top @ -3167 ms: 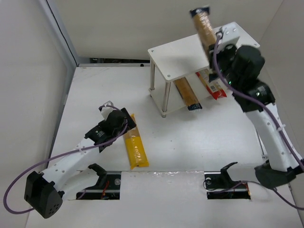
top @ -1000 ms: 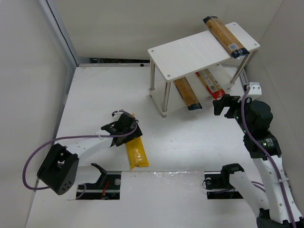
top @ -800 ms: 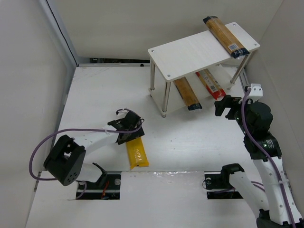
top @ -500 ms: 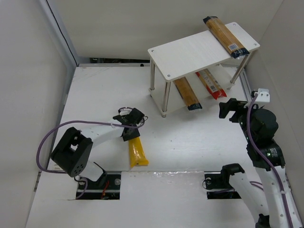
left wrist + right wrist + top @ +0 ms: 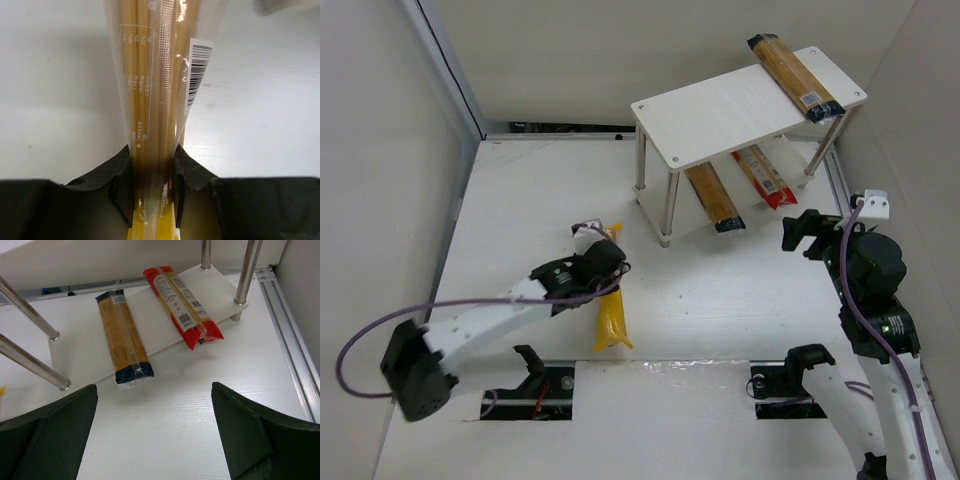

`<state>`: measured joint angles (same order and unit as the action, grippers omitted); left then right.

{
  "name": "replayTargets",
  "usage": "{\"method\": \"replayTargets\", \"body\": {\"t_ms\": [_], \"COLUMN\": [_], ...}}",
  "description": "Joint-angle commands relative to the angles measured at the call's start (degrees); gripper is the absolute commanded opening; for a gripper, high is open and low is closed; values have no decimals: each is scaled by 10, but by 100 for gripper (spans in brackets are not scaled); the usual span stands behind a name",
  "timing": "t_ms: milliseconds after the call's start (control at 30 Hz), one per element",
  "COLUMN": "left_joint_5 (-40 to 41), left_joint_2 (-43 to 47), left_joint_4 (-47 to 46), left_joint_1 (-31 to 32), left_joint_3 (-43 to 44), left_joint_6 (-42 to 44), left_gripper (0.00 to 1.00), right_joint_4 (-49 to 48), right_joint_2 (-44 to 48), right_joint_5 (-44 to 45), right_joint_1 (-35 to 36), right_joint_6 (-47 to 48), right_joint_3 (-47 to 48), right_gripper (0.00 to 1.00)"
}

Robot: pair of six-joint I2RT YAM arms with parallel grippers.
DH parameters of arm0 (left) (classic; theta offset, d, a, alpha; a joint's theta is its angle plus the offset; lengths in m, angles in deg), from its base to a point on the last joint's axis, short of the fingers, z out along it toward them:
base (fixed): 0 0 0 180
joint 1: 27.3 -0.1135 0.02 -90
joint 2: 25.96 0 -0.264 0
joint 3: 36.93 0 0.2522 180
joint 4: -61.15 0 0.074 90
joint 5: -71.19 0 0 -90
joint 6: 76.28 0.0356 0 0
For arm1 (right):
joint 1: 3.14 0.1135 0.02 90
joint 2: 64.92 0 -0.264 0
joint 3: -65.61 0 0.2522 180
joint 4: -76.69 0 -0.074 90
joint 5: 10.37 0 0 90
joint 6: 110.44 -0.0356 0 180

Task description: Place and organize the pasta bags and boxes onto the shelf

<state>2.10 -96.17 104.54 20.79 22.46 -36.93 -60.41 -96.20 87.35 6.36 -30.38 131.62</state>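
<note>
Inspecting from largest item down.

Found shelf standing upright, with one orange-brown pack lying across the right end of its top tier and reaching the front edge. Found on shelf's lower tier a second orange-brown pack and, just to its right, the red pack. Noted from right wrist view both near ends poking past that tier's front edge.

Located yellow pack well apart from shelf, off its near-left corner, not yet shelved. Cannot tell whether its low end touches the table.

Confirmed left gripper clamped on yellow pack, pinching the film near the middle, both ends unsupported. Confirmed right gripper spread wide, holding nothing, hovering just off shelf's near-right corner and facing the lower tier.

Judged risks:
- Slipping or swinging of yellow pack, given mid-pack grip on smooth film.
- Snagging its trailing end on a shelf leg or tier edge during transfer.
- Nudging the overhanging lower packs off the shelf.
- Fouling the right arm parked before shelf's front.
</note>
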Motion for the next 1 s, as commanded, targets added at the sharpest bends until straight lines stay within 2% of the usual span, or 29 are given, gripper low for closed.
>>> {"method": "replayTargets", "body": {"t_ms": [0,33,167,233,333,400,467,500,533,600,633,667,800,967], "left_joint_5": [111,111,71,65,59,64,91,100,113,113,113,90,58,-4], "left_joint_2": [167,232,356,377,360,302,241,170,133,63,0,-30,-153,-271], "left_joint_4": [-9,-45,-140,-171,-224,-270,-287,-293,-298,-298,-298,-298,-286,-329], "left_joint_1": [46,53,53,53,53,53,53,53,53,53,44,26,-1,-31], "left_joint_3": [51,51,51,63,110,143,217,251,329,416,461,543,717,815], "left_joint_6": [20,33,106,133,173,189,197,203,203,218,218,218,151,66], "left_gripper": [0,0,0,0,0,0,0,0,0,0,0,0,0,0], "right_joint_4": [-23,-23,-23,-23,-23,-23,-23,-16,-2,16,30,38,57,57], "right_joint_2": [12,12,12,12,25,31,31,31,31,23,17,17,23,28], "right_joint_5": [-10,-10,-21,-21,-21,-21,-21,-26,-33,-39,-39,-30,9,16], "right_joint_1": [6,6,6,6,6,6,6,6,6,6,6,6,6,6], "right_joint_6": [4,4,10,10,10,10,1,-7,-15,-30,-46,-59,-102,-113], "right_joint_3": [-8,-8,-14,-14,-7,-7,-7,-7,-7,-7,-14,-24,-63,-69], "right_gripper": [100,100,100,100,100,100,100,100,100,100,100,100,100,100]}}
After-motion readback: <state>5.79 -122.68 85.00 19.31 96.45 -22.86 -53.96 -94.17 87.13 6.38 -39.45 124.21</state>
